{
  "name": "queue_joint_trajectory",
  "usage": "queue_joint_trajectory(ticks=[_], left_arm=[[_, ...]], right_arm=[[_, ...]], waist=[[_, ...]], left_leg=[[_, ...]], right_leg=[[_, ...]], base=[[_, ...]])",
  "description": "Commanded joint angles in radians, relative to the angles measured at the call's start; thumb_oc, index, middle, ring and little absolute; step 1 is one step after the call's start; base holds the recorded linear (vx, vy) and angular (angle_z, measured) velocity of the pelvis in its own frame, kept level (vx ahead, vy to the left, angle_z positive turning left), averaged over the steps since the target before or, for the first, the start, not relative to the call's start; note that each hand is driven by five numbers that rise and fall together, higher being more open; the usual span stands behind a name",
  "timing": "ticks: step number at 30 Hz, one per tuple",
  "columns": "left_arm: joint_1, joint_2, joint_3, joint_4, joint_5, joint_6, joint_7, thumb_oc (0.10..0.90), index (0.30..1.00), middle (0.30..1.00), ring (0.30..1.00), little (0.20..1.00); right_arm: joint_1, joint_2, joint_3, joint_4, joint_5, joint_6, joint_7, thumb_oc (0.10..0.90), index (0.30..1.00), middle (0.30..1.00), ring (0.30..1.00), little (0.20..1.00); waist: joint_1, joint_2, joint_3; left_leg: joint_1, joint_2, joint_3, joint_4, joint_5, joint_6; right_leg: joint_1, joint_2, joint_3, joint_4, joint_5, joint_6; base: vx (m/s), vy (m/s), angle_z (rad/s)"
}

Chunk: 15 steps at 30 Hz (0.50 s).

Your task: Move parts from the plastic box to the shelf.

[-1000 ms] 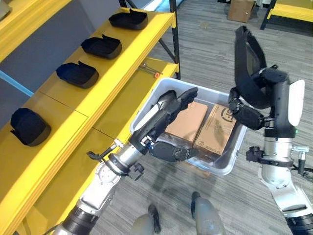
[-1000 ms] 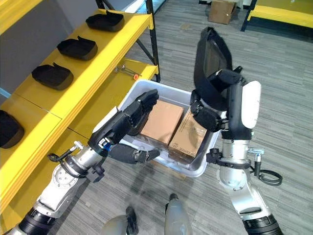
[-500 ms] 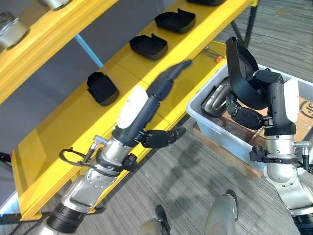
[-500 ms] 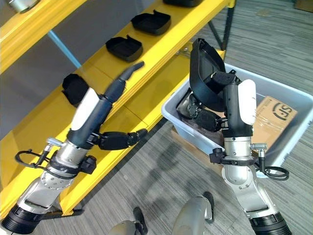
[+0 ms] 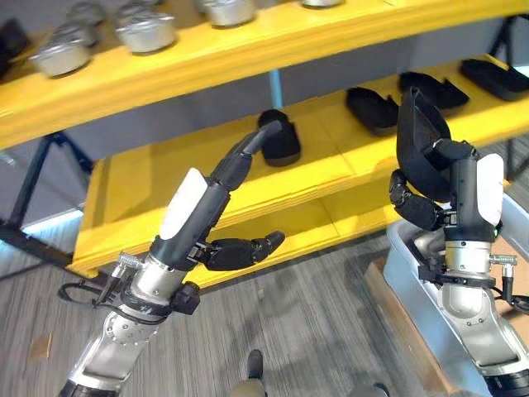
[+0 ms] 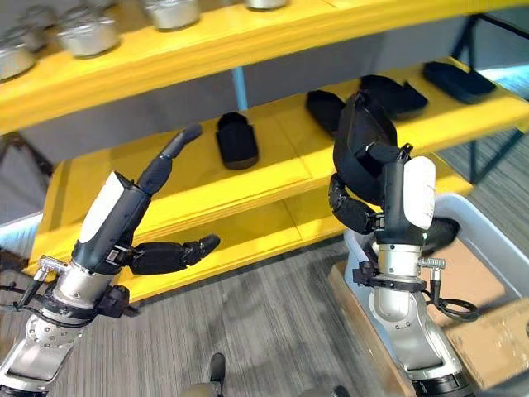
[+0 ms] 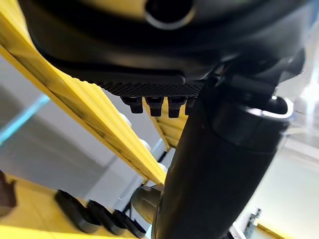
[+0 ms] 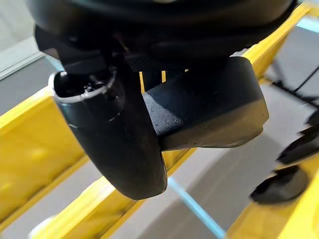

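right hand [image 5: 450,186] grips black part [image 5: 420,136]

Left hand [image 5: 216,188] risen from plastic box [image 6: 488,240] toward shelf [image 5: 248,178], right hand [image 5: 442,190] carrying black part [image 5: 420,141] clear of it

Plastic box [image 6: 488,240] cut off at the edge, metal cans [image 5: 145,29] on the top shelf [image 5: 248,37] blurred

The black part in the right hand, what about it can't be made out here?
- Black part: its underside, hidden by the right hand in the eye views.
- Its full outline in the right wrist view, covered by the thumb.
- Plastic box: contents, cut by the frame edge.
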Motion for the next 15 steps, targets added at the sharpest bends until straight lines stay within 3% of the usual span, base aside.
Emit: queue_joint_trajectory(ticks=[1, 8, 11, 15], left_arm=[[-0.082, 0.003, 0.068, -0.070, -0.075, -0.041, 0.046, 0.900, 1.000, 1.000, 1.000, 1.000], [-0.002, -0.025, 0.090, -0.054, -0.063, -0.018, 0.056, 0.900, 1.000, 1.000, 1.000, 1.000], [-0.017, -0.014, 0.072, -0.025, -0.047, -0.030, 0.050, 0.900, 1.000, 1.000, 1.000, 1.000], [-0.043, 0.004, 0.067, -0.006, -0.085, -0.052, -0.013, 0.900, 1.000, 1.000, 1.000, 1.000]], right_arm=[[-0.117, -0.031, -0.068, -0.161, -0.054, -0.094, -0.089, 0.400, 0.300, 0.300, 0.300, 0.300], [-0.140, -0.085, -0.053, -0.167, -0.021, -0.105, -0.065, 0.400, 0.300, 0.300, 0.300, 0.300], [-0.147, -0.098, -0.050, -0.166, -0.027, -0.090, -0.080, 0.400, 0.300, 0.300, 0.300, 0.300], [-0.149, -0.079, -0.043, -0.159, -0.078, -0.070, -0.095, 0.400, 0.300, 0.300, 0.300, 0.300]], waist=[[-0.019, -0.024, -0.048], [0.017, -0.045, -0.033], [0.029, -0.060, -0.023], [0.047, -0.071, -0.018]], left_leg=[[0.097, 0.019, 0.127, 0.044, -0.175, -0.060], [0.086, 0.025, 0.126, 0.059, -0.176, -0.065], [0.050, -0.007, 0.138, 0.111, -0.200, -0.053], [0.032, -0.068, 0.160, 0.156, -0.240, -0.006]], right_leg=[[-0.006, 0.015, -0.031, -0.120, 0.122, -0.032], [0.016, 0.012, -0.052, -0.146, 0.124, -0.025], [0.025, -0.013, -0.059, -0.146, 0.137, -0.017], [0.020, -0.077, -0.094, -0.132, 0.196, -0.026]], base=[[0.00, 0.004, 0.48], [0.08, 0.103, -0.02], [0.04, 0.196, 0.13], [0.08, 0.298, 0.19]])
